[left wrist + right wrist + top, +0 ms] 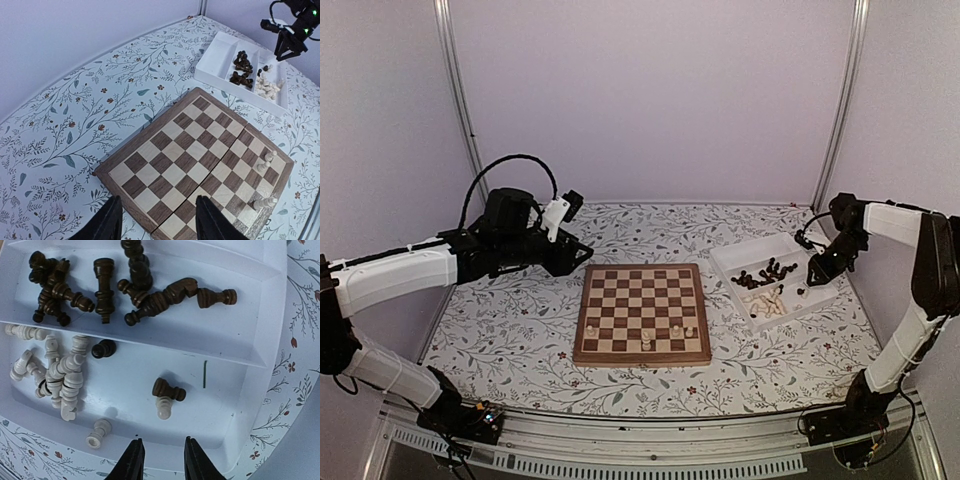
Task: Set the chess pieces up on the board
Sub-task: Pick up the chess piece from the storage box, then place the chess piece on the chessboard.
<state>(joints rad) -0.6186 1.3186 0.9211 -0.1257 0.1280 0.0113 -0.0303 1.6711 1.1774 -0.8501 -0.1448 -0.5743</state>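
Top: a few cream pieces (646, 340) are seen on the board (641, 295), near rows; the rest are heaped in the tray (760, 250) below the right gripper (817, 275).
Left wrist: left gripper (157, 220) is spread and empty over the board corner.
Right wrist: jaws are parted, nothing is held. Dark pawn (168, 389) lies touching cream pawn (163, 407); both could be pinched or one knocked aside if the jaws are closed here.

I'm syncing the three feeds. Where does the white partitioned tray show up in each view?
Top external: the white tray sits at mid-right, to the right of the board.
Left wrist: it is in the upper right corner, beyond the board.
Right wrist: it fills nearly the whole frame.
Shared landmark: the heap of dark pieces in its middle compartment.
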